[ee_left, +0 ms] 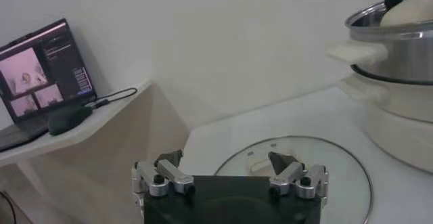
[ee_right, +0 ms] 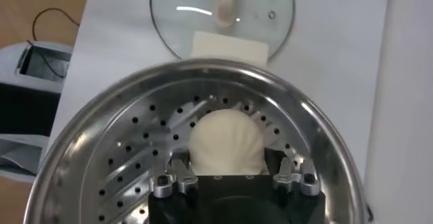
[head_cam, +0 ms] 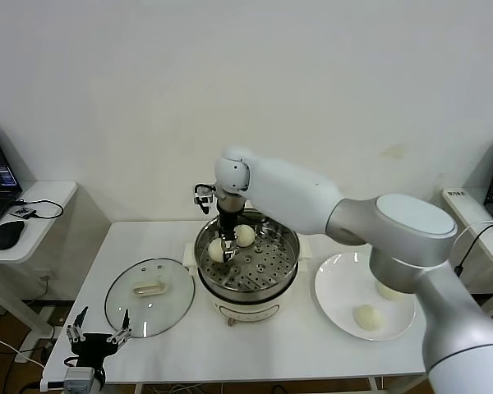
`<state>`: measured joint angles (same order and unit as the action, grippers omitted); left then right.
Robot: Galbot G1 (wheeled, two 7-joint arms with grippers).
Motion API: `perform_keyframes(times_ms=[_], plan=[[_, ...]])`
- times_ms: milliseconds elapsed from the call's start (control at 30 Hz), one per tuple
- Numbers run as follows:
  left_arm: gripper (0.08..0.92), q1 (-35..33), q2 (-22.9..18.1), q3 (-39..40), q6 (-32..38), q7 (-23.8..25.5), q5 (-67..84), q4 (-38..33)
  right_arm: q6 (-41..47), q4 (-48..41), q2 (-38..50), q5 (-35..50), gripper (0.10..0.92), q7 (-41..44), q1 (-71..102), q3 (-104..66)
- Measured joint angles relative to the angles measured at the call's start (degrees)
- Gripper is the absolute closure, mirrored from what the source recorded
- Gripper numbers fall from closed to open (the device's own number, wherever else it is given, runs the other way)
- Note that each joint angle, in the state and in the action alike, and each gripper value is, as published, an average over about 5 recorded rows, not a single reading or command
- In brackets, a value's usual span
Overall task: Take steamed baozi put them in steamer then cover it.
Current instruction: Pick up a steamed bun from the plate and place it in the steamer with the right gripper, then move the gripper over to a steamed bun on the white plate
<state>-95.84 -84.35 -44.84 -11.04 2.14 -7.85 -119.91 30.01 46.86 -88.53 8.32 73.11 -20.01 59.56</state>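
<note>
The steel steamer (head_cam: pixel 273 277) stands mid-table on its white base. My right gripper (head_cam: pixel 223 251) reaches down inside it at its left side, shut on a cream-white baozi (ee_right: pixel 225 136) that sits low over the perforated tray (ee_right: pixel 128 151). A second baozi (head_cam: pixel 245 235) lies on the tray just behind. Two more baozi (head_cam: pixel 366 316) rest on the white plate (head_cam: pixel 335 287) to the right, one partly hidden by my arm. The glass cover (head_cam: pixel 150 297) lies flat on the table left of the steamer. My left gripper (head_cam: pixel 99 335) hangs open by the table's front left corner, nothing in it.
A side table at the far left carries a laptop (ee_left: pixel 44 70) and a black mouse (head_cam: pixel 6 234). Cables run over it. A white wall backs the table. Another laptop edge and a power strip (head_cam: pixel 468 209) show at the far right.
</note>
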Motion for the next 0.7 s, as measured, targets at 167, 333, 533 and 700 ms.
perform_keyframes(times_ms=[167, 333, 533, 700], plan=[[0.177, 0.2, -0.1, 0.1, 0.0, 0.0, 0.0, 0.2, 0.2, -0.4, -0.5, -0.3, 0.266, -0.7, 0.5, -0.8], [0.177, 0.2, -0.1, 0.1, 0.0, 0.1, -0.1, 0.3, 0.4, 0.2, 0.0, -0.3, 0.206, -0.7, 0.3, -1.5], [0.177, 0.0, -0.1, 0.2, -0.2, 0.3, -0.1, 0.1, 0.5, 4.4, 3.6, 0.0, 0.203, 0.1, -1.7, -1.5], [0.177, -0.2, -0.5, 0.7, -0.6, 0.7, 0.0, 0.0, -0.1, 11.4, 10.2, 0.2, 0.203, 1.3, -5.3, -0.7]])
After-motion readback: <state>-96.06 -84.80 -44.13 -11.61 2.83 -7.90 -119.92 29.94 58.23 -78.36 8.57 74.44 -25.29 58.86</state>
